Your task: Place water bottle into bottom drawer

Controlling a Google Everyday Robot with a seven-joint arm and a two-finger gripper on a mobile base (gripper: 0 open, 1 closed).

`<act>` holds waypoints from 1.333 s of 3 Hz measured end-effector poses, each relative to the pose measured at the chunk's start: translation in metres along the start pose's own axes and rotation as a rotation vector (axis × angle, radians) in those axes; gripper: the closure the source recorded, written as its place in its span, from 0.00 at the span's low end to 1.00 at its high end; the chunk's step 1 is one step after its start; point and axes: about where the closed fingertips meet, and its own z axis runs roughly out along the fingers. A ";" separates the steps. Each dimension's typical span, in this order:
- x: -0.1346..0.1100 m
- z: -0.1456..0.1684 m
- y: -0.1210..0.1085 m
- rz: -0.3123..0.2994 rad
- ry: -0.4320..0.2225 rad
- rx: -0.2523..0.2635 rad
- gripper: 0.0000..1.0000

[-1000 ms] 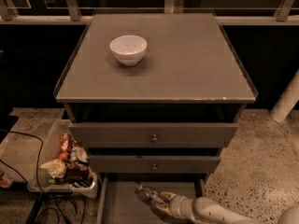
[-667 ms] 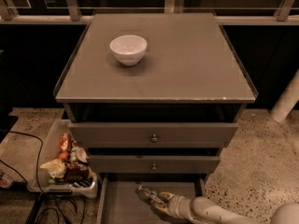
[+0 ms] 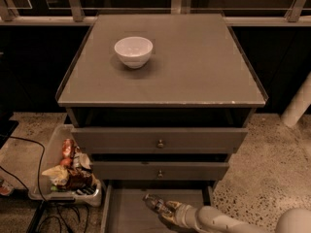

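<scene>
The bottom drawer (image 3: 124, 212) is pulled out at the foot of the grey cabinet, its flat floor showing. The water bottle (image 3: 154, 203), clear with a pale cap, lies tilted over the drawer's middle with its cap toward the upper left. My gripper (image 3: 167, 212) reaches in from the lower right on a pale arm and is opening at the bottle's lower end, inside the drawer's opening. I cannot tell whether the bottle touches the drawer floor.
A white bowl (image 3: 133, 51) stands on the cabinet top (image 3: 194, 62). Two shut drawers with small knobs (image 3: 160, 143) sit above the open one. A clear bin of snack packets (image 3: 68, 171) stands on the floor at the left, with black cables beside it.
</scene>
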 end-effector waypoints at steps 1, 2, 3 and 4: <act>0.000 0.000 0.000 0.000 0.000 0.000 0.34; 0.000 0.000 0.000 0.000 0.000 0.000 0.11; 0.000 0.000 0.000 0.000 0.000 0.000 0.00; 0.000 0.000 0.000 0.000 0.000 0.000 0.00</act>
